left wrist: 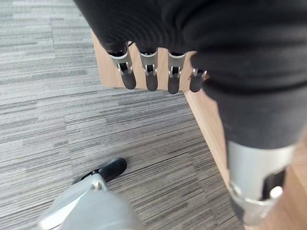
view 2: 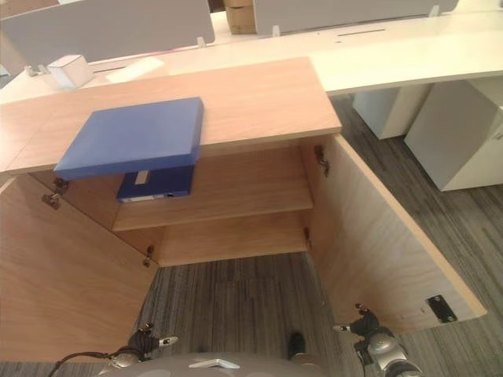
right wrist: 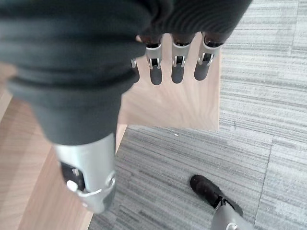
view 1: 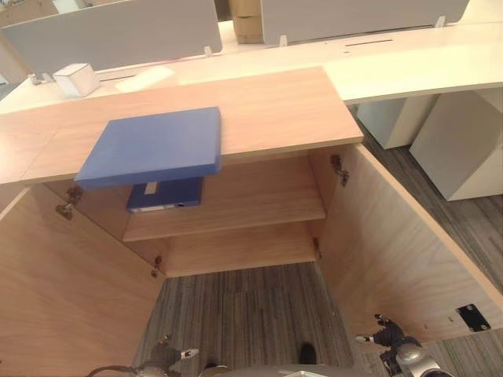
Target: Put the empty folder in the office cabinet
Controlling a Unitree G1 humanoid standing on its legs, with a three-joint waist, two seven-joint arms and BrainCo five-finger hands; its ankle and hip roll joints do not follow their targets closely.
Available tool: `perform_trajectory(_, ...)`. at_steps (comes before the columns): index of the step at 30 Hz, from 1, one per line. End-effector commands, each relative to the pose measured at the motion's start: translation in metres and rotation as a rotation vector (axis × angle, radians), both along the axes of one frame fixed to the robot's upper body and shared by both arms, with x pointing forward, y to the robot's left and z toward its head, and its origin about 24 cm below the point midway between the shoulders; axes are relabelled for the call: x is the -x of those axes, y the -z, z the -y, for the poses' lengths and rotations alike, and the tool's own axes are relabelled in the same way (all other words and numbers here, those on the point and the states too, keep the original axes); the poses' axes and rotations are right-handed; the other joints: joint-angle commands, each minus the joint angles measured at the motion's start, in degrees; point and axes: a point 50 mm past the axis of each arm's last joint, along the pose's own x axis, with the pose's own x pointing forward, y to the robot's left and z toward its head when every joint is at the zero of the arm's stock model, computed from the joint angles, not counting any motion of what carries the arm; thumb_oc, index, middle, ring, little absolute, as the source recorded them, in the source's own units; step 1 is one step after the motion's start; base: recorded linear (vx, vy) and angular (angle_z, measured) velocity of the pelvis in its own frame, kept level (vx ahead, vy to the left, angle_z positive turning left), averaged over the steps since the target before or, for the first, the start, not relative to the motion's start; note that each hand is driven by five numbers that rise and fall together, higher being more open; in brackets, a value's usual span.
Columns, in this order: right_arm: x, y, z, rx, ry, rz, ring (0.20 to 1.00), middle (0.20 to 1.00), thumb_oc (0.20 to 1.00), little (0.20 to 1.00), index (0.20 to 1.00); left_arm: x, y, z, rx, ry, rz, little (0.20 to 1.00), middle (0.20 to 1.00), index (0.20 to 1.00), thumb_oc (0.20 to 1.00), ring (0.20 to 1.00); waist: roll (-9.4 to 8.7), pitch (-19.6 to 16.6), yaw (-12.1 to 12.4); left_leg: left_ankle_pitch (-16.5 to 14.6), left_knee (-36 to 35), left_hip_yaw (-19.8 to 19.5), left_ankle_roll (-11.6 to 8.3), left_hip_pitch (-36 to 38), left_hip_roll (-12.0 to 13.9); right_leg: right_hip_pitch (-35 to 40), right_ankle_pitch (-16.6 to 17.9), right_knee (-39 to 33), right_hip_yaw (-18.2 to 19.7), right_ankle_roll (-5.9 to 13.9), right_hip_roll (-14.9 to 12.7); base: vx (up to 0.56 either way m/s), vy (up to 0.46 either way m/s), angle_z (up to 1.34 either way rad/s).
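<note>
Down below me runs grey striped carpet (view 1: 244,314), and ahead stands a wooden cabinet (view 1: 299,102) with both doors swung wide, white desks (view 1: 424,63) and grey screens (view 1: 118,31) behind it. A small white box (view 1: 76,78) sits on the desk beyond the cabinet. The blue folder (view 1: 153,147) lies flat on the cabinet top, its near edge jutting past the front. Another blue binder (view 1: 165,194) rests on the upper shelf beneath it; its label is too small to read. My left hand (left wrist: 151,72) and right hand (right wrist: 175,64) hang low by the doors, fingers straight, empty, well apart from the folder.
</note>
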Motion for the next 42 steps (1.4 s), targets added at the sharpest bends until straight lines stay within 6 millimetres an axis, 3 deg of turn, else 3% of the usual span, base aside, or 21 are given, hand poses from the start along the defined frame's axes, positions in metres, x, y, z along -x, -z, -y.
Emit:
perform_trajectory(1,-0.003,-0.002,0.001,0.030,-0.002,0.047,1.000,1.000,1.000,1.000,1.000,-0.042,-0.027,-0.030,-0.154,0.060,0.195,1.000,1.000,1.000,1.000,1.000,-1.05,-0.44,-0.91,2.28,-3.89,-0.94,3.19,-1.76,-0.99,1.12,-3.05,3.93,1.78,7.65,-8.48,0.01,0.042,0.44)
perform_trajectory(2,-0.003,-0.002,0.001,0.030,-0.002,0.047,1.000,1.000,1.000,1.000,1.000,-0.042,-0.027,-0.030,-0.154,0.060,0.195,1.000,1.000,1.000,1.000,1.000,-1.05,-0.44,-0.91,2.28,-3.89,-0.94,3.19,-1.76,-0.99,1.12,-3.05,3.93,1.78,7.65,-8.48,0.08,0.169,0.49)
perform_trajectory(4,-0.005,-0.001,-0.009,0.010,-0.017,0.065,1.000,1.000,1.000,1.000,1.000,-0.047,-0.066,-0.073,-0.381,0.036,0.404,1.000,1.000,1.000,1.000,1.000,-0.62,-2.65,1.31,0.60,-8.96,-0.05,3.29,0.86,-2.50,2.63,-0.64,0.83,0.69,9.99,-10.53,0.14,0.241,0.00)
perform_trajectory(6,-0.005,0.000,-0.012,0.007,-0.031,0.066,1.000,1.000,1.000,1.000,1.000,-0.045,-0.072,-0.081,-0.424,0.027,0.425,1.000,1.000,1.000,1.000,1.000,-0.84,-2.75,1.66,0.33,-9.09,0.00,3.39,1.09,-2.75,2.68,-0.48,0.74,0.86,10.18,-10.87,0.05,0.087,-0.11)
perform_trajectory(8,-0.003,0.001,-0.017,0.006,-0.087,0.061,1.000,1.000,1.000,1.000,1.000,-0.039,-0.088,-0.100,-0.549,0.040,0.463,1.000,1.000,1.000,1.000,1.000,-1.36,-2.91,2.32,-0.37,-9.15,0.33,3.64,1.53,-3.00,2.89,-0.37,0.61,1.06,10.52,-11.44,0.03,0.033,0.01)
perform_trajectory(11,0.001,0.002,-0.017,0.011,-0.097,0.049,1.000,1.000,1.000,1.000,1.000,-0.035,-0.095,-0.108,-0.606,0.048,0.481,1.000,1.000,1.000,1.000,1.000,-1.54,-2.99,2.58,-0.73,-9.15,0.46,3.71,1.81,-3.13,3.08,-0.37,0.57,1.18,10.68,-11.70,0.04,0.021,0.01)
perform_trajectory(12,0.009,0.004,-0.014,0.009,-0.073,0.029,1.000,1.000,1.000,1.000,1.000,-0.026,-0.115,-0.130,-0.772,0.070,0.498,1.000,1.000,1.000,1.000,1.000,-2.12,-3.26,2.79,-1.46,-9.15,0.77,3.87,2.56,-3.32,3.38,-0.29,0.54,1.46,10.93,-12.01,0.06,0.027,0.01)
perform_trajectory(14,0.017,0.006,-0.013,0.006,-0.060,0.007,1.000,1.000,1.000,1.000,1.000,-0.022,-0.134,-0.147,-0.912,0.093,0.519,1.000,1.000,1.000,1.000,1.000,-2.56,-3.39,2.99,-1.97,-9.15,1.00,3.92,3.08,-3.36,3.54,-0.30,0.49,1.73,11.11,-12.14,0.06,0.023,-0.01)
perform_trajectory(17,0.021,0.007,-0.013,0.004,-0.058,-0.003,1.000,1.000,1.000,1.000,1.000,-0.020,-0.142,-0.152,-0.963,0.093,0.529,1.000,1.000,1.000,1.000,1.000,-2.72,-3.48,3.03,-2.13,-9.15,1.09,3.93,3.24,-3.34,3.60,-0.26,0.43,1.78,11.14,-12.15,0.02,0.010,0.01)
perform_trajectory(19,0.033,0.011,-0.015,-0.003,-0.050,-0.047,1.000,1.000,1.000,1.000,1.000,-0.021,-0.165,-0.165,-1.097,0.082,0.572,1.000,1.000,1.000,1.000,1.000,-3.24,-3.77,3.09,-2.52,-9.15,1.18,3.92,3.50,-3.32,3.97,-0.24,0.33,1.71,11.31,-12.24,0.04,0.010,0.04)
perform_trajectory(20,0.033,0.011,-0.015,-0.003,-0.050,-0.047,1.000,1.000,1.000,1.000,1.000,-0.021,-0.165,-0.165,-1.097,0.082,0.572,1.000,1.000,1.000,1.000,1.000,-3.24,-3.77,3.09,-2.52,-9.15,1.18,3.92,3.50,-3.32,3.97,-0.24,0.33,1.71,11.31,-12.24,0.03,0.018,-0.08)
perform_trajectory(24,0.033,0.012,-0.019,-0.016,-0.048,-0.044,1.000,1.000,1.000,1.000,1.000,-0.042,-0.197,-0.170,-1.236,0.146,0.674,1.000,1.000,1.000,1.000,1.000,-3.68,-3.64,2.41,-2.87,-9.15,1.18,4.00,3.32,-3.72,3.61,0.14,0.40,1.83,11.65,-12.54,0.00,0.018,-0.01)
perform_trajectory(28,0.031,0.012,-0.020,-0.015,-0.049,-0.038,1.000,1.000,1.000,1.000,1.000,-0.047,-0.203,-0.171,-1.264,0.163,0.692,1.000,1.000,1.000,1.000,1.000,-3.74,-3.58,2.25,-2.98,-9.15,1.19,4.05,3.33,-3.85,3.51,0.28,0.42,1.94,11.76,-12.68,0.00,0.026,-0.04)
perform_trajectory(29,0.026,0.010,-0.021,-0.014,-0.059,-0.015,1.000,1.000,1.000,1.000,1.000,-0.063,-0.223,-0.169,-1.363,0.254,0.754,1.000,1.000,1.000,1.000,1.000,-3.75,-3.47,1.50,-3.59,-9.15,1.49,4.32,3.47,-4.51,3.15,0.87,0.46,2.37,12.23,-13.18,0.01,0.054,-0.06)
perform_trajectory(31,0.026,0.010,-0.021,-0.014,-0.059,-0.015,1.000,1.000,1.000,1.000,1.000,-0.063,-0.223,-0.169,-1.363,0.254,0.754,1.000,1.000,1.000,1.000,1.000,-3.75,-3.47,1.50,-3.59,-9.15,1.49,4.32,3.47,-4.51,3.15,0.87,0.46,2.37,12.23,-13.18,0.00,0.050,-0.03)
perform_trajectory(34,0.020,0.009,-0.025,-0.018,-0.068,0.012,1.000,1.000,1.000,1.000,1.000,-0.085,-0.247,-0.166,-1.498,0.328,0.830,1.000,1.000,1.000,1.000,1.000,-4.18,-3.33,0.50,-4.51,-9.15,2.73,4.85,4.07,-5.72,2.24,2.07,0.61,3.62,13.07,-14.28,0.01,0.072,-0.13)
perform_trajectory(38,0.021,0.009,-0.026,-0.017,-0.054,0.023,1.000,1.000,1.000,1.000,1.000,-0.109,-0.253,-0.161,-1.568,0.398,0.848,1.000,1.000,1.000,1.000,1.000,-4.66,-3.82,-1.28,-5.26,-9.15,4.33,5.10,5.37,-6.29,2.04,2.85,0.63,4.87,13.66,-14.92,0.04,0.058,-0.37)
perform_trajectory(41,0.021,0.010,-0.027,-0.019,-0.051,0.023,1.000,1.000,1.000,1.000,1.000,-0.113,-0.252,-0.161,-1.588,0.411,0.842,1.000,1.000,1.000,1.000,1.000,-4.73,-3.83,-1.50,-5.42,-9.15,4.61,5.15,5.58,-6.38,1.96,2.99,0.63,5.15,13.78,-15.00,0.01,0.016,-0.13)
perform_trajectory(42,0.023,0.010,-0.027,-0.019,-0.046,0.020,1.000,1.000,1.000,1.000,1.000,-0.122,-0.261,-0.154,-1.601,0.444,0.880,1.000,1.000,1.000,1.000,1.000,-4.80,-3.86,-1.85,-5.67,-9.15,5.02,5.30,5.86,-6.55,1.76,3.28,0.65,5.51,13.98,-15.06,0.02,0.019,-0.11)
